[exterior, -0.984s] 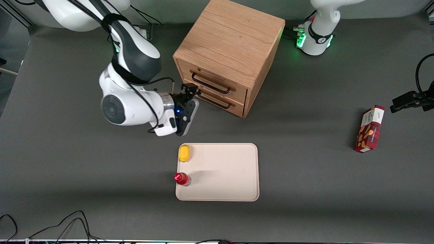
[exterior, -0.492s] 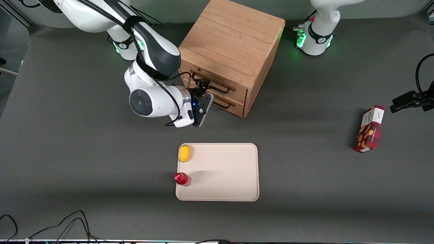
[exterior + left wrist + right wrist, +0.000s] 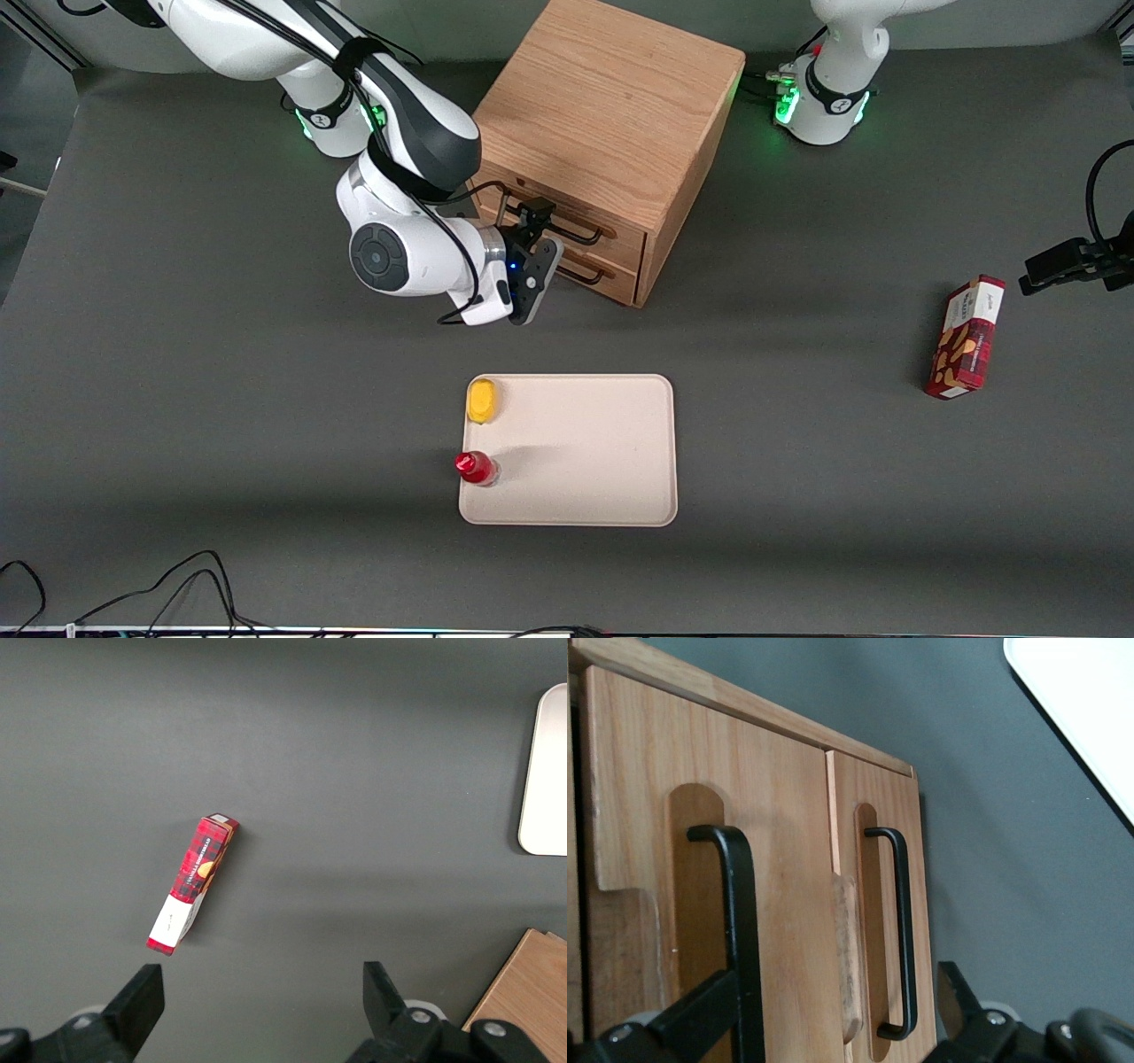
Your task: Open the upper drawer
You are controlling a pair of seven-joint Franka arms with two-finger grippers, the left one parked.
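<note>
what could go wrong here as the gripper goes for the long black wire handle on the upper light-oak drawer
The open gripper is at the black wire handle of the upper drawer, which lies close to one finger, not centred: closing may clip it. The lower twin drawer's handle is near; a slip could catch it. Pulling might drag the oak cabinet.

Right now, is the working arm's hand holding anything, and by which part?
Nothing is gripped yet: the hand is open in front of the light-oak upper drawer, one finger beside its long black wire handle.
</note>
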